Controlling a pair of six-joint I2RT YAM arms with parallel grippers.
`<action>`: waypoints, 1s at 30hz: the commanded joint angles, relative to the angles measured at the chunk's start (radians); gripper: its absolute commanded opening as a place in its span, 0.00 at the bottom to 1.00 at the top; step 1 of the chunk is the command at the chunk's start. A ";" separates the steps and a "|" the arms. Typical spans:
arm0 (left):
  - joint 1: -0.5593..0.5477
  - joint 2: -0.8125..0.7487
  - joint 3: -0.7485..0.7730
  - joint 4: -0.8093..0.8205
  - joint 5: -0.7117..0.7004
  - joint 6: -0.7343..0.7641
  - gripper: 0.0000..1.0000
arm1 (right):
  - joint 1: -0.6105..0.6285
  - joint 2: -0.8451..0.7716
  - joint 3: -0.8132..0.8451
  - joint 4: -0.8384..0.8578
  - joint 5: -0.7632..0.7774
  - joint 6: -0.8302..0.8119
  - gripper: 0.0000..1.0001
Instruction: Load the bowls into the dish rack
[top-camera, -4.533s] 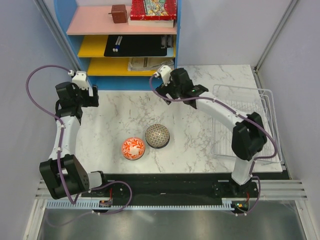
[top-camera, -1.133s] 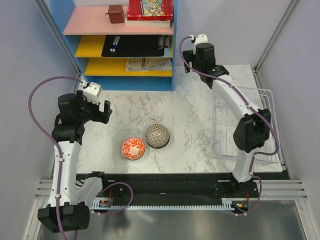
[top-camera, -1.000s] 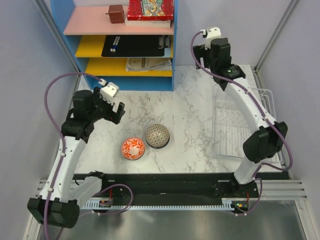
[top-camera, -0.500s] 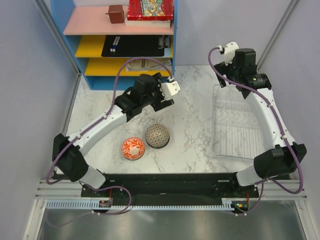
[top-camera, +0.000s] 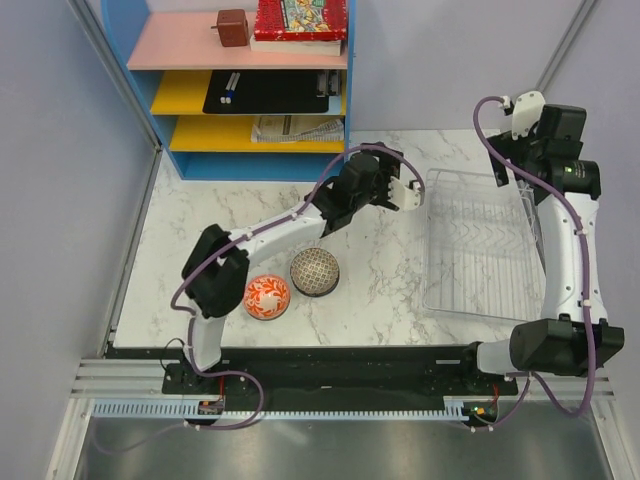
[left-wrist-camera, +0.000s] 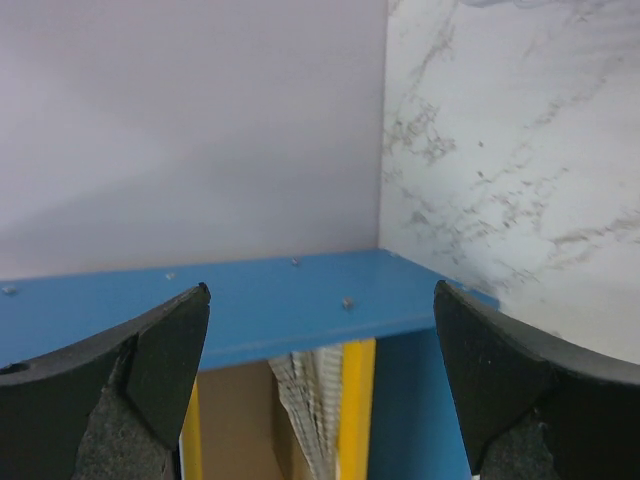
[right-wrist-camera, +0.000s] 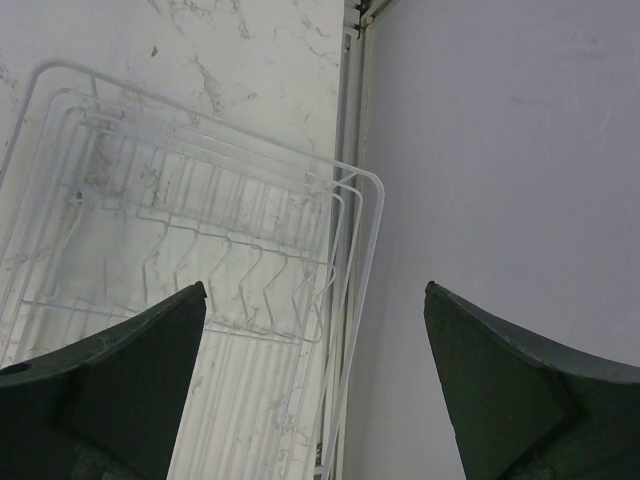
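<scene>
Two bowls sit upright on the marble table near the front: an orange-red floral bowl (top-camera: 266, 297) and a grey-brown mesh bowl (top-camera: 315, 271) touching beside it. The clear dish rack (top-camera: 480, 245) lies at the right and holds no bowl; its wire slots show in the right wrist view (right-wrist-camera: 200, 250). My left gripper (top-camera: 367, 176) is open and empty at mid-table, well behind the bowls; in the left wrist view (left-wrist-camera: 320, 300) it faces the blue shelf. My right gripper (top-camera: 515, 158) is open and empty above the rack's far right corner; the right wrist view (right-wrist-camera: 315, 290) shows the same.
The blue shelf unit (top-camera: 250, 90) with books, pens and papers stands at the back left; its side panel shows in the left wrist view (left-wrist-camera: 250, 310). Grey walls close in both sides; the right wall (right-wrist-camera: 500, 200) runs right beside the rack.
My left arm has swung from the left side across to the middle of the table. My right arm has swung right, out over the rack's far corner. The bowls have not moved.
</scene>
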 joint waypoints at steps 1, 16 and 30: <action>-0.003 0.180 0.184 0.232 -0.028 0.283 1.00 | -0.033 -0.044 -0.021 -0.016 -0.085 -0.002 0.97; 0.170 0.519 0.559 0.293 -0.079 0.548 1.00 | -0.066 -0.153 -0.142 0.004 -0.197 0.022 0.97; 0.332 0.691 0.795 0.242 -0.119 0.613 1.00 | -0.066 -0.172 -0.155 0.029 -0.274 0.100 0.97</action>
